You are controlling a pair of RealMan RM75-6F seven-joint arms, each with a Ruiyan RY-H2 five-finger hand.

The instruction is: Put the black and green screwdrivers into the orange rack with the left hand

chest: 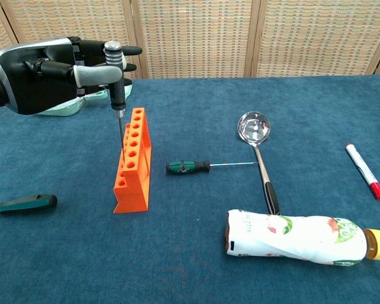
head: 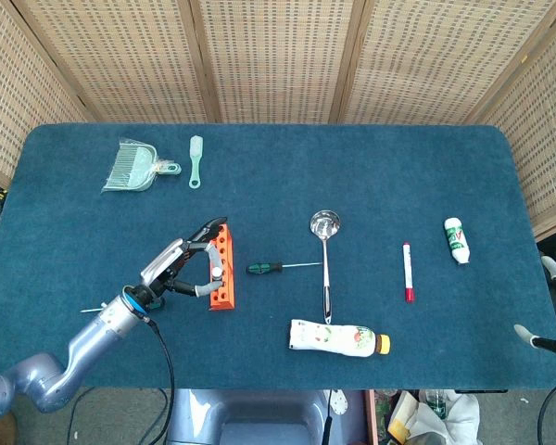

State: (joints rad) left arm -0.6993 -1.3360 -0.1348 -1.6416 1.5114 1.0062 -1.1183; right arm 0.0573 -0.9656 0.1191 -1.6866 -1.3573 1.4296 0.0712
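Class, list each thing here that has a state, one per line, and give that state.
left robot hand: grips the black screwdriver, upright, tip just over the orange rack
green screwdriver: lying flat beside the rack
second green-handled screwdriver: lying flat
bottle: on its side, capped
right robot hand: too little visible to tell

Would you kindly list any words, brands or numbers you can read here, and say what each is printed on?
None can be read.
Bottle: printed label, blurred.
Small white bottle: green marking, too small.
Red marker: no legible print.
Orange rack: no markings visible.
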